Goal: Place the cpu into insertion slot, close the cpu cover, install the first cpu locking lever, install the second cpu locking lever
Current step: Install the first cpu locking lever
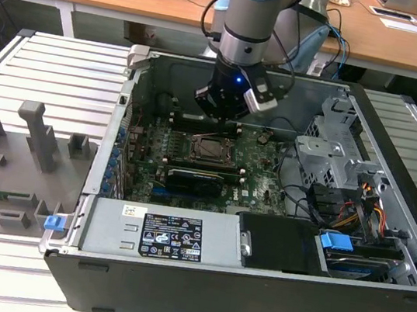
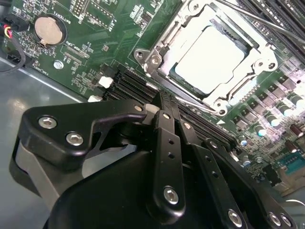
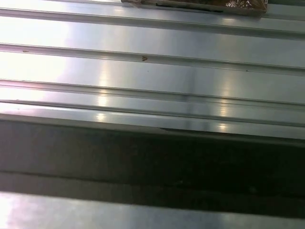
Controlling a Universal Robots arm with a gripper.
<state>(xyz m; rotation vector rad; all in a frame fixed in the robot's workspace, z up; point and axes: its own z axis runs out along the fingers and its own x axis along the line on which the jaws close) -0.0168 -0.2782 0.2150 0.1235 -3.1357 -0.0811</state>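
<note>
Silver square cpu (image 2: 209, 57) lies under the metal-frame cpu cover (image 2: 190, 24); black gripper (image 2: 164, 102) beside it, jaws pressed together empty, probably for pushing.

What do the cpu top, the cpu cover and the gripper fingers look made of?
cpu: pale silver-grey metal top, matte, with soft even glare. cpu cover: bright bare metal, probably stamped steel, with sharp glints along its edges. Gripper fingers: matte black with screw heads showing; anodised metal or hard plastic, can't tell which.
</note>
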